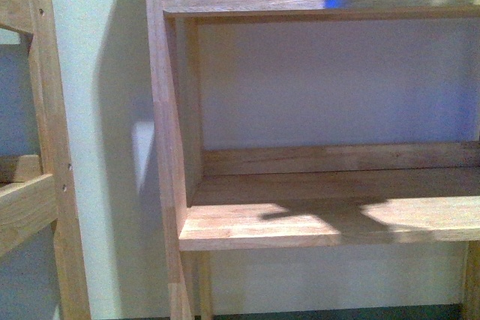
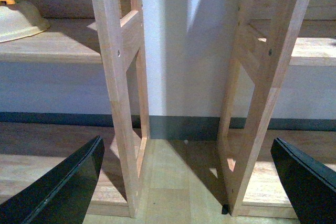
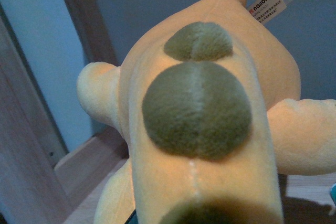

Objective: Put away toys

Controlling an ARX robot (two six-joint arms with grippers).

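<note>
On the wooden shelf (image 2: 47, 51), a cream dome-shaped thing sits.

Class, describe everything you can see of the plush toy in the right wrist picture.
The plush toy fills the right wrist view: soft orange-yellow fabric, three rounded olive-green patches along a centre seam, stubby limbs at each side, and a white label near its far end. A wooden shelf post stands behind it. Whether a gripper holds it cannot be seen.

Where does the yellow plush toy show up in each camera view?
Front view: not in it.
Left wrist view: not clearly in it. A cream rounded thing sits on a shelf at the picture's edge, and I cannot tell what it is.
Right wrist view: the plush toy fills most of the picture, very close.
Shared landmark: the wooden shelf frame against the pale wall.
</note>
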